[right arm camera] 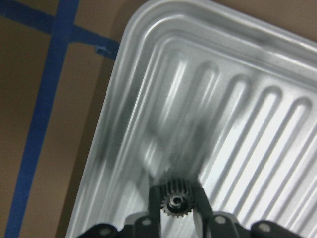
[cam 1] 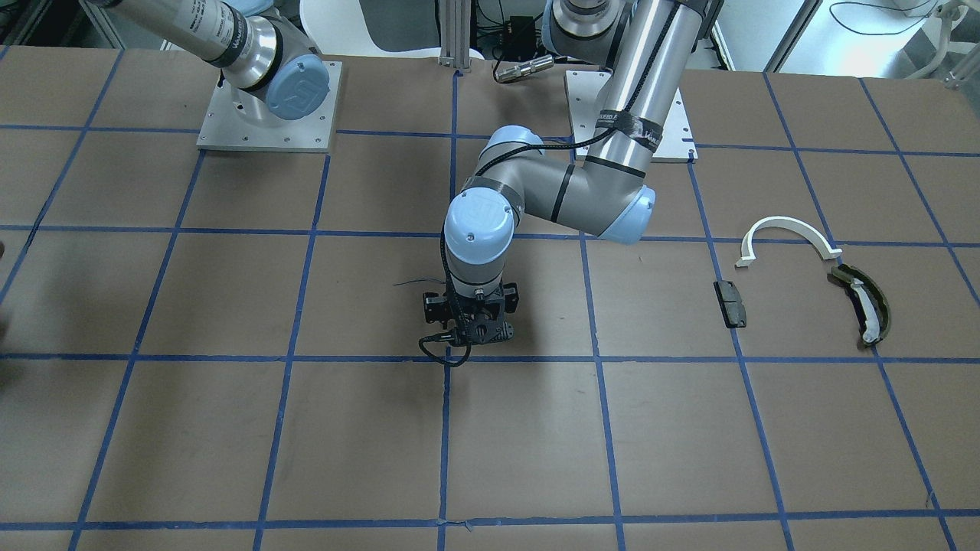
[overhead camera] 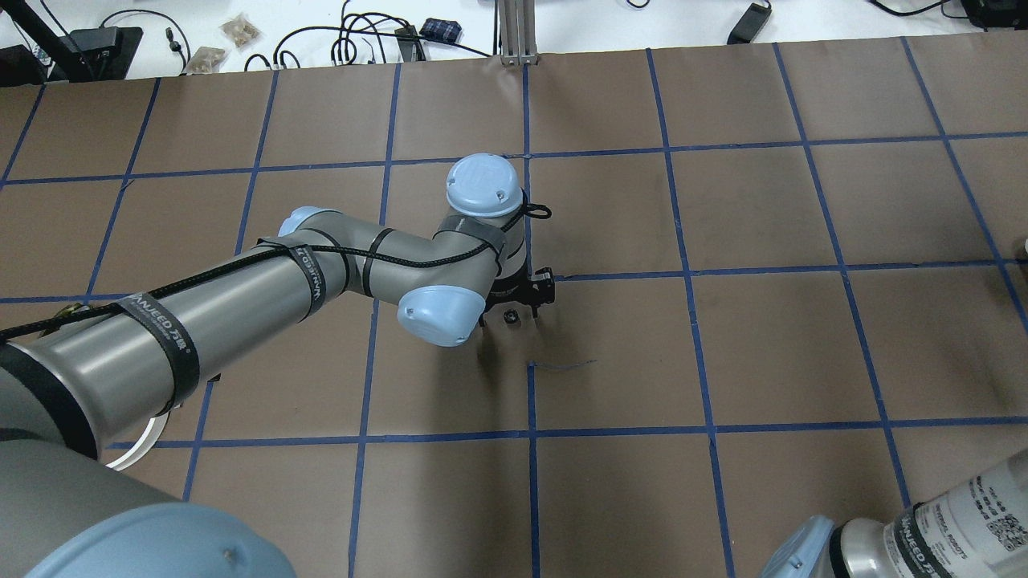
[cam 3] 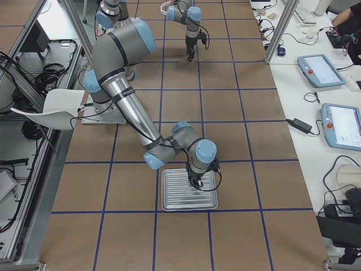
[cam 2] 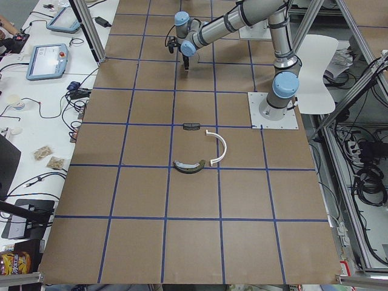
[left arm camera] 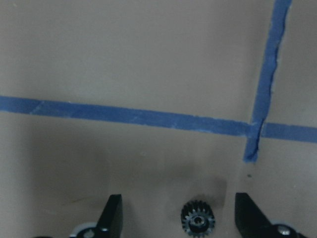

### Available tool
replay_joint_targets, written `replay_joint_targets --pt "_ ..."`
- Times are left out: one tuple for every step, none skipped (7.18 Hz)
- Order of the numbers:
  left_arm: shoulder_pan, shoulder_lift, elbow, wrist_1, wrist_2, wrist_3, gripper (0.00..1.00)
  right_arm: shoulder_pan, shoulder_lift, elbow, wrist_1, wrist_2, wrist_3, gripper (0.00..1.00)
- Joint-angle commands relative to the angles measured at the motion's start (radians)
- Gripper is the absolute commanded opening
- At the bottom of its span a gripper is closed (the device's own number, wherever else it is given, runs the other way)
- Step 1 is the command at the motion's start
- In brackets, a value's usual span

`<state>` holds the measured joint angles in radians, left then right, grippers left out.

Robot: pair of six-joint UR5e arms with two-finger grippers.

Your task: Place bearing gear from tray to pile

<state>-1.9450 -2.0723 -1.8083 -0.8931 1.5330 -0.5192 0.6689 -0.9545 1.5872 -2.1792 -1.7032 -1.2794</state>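
Observation:
My right gripper (right arm camera: 176,194) is shut on a small dark bearing gear (right arm camera: 175,202) just above the ribbed metal tray (right arm camera: 237,99). In the exterior right view that gripper (cam 3: 197,185) hangs over the tray (cam 3: 175,199). My left gripper (left arm camera: 181,210) is open and points down at the table's middle, with a second small gear (left arm camera: 198,219) lying on the paper between its fingers, also seen from overhead (overhead camera: 509,318). The pile lies apart: a white half-ring arc (cam 1: 788,233), a dark block (cam 1: 731,303) and an olive curved piece (cam 1: 865,304).
The table is brown paper with a blue tape grid. The arms' mounting plates (cam 1: 268,115) stand at the robot's edge. A side bench with tablets (cam 3: 320,70) and cables runs along the far edge. A thin thread (overhead camera: 566,366) lies near the left gripper.

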Motion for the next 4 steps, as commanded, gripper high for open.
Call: replay_joint_targets --pt "-0.009 0.011 -0.025 0.014 0.002 -0.015 0.74 0.000 -0.013 -0.016 0.045 -0.015 0.009 0.00" --pt "-0.009 0.012 -0.025 0.016 0.002 -0.022 0.63 0.005 -0.047 -0.018 0.047 -0.009 0.015 0.00" --pt "-0.009 0.017 -0.022 0.016 0.001 -0.022 0.60 0.017 -0.117 -0.016 0.077 -0.001 0.025 0.00" --pt "-0.009 0.017 -0.014 0.016 0.001 -0.021 0.60 0.052 -0.188 -0.018 0.160 0.004 0.076 0.00"
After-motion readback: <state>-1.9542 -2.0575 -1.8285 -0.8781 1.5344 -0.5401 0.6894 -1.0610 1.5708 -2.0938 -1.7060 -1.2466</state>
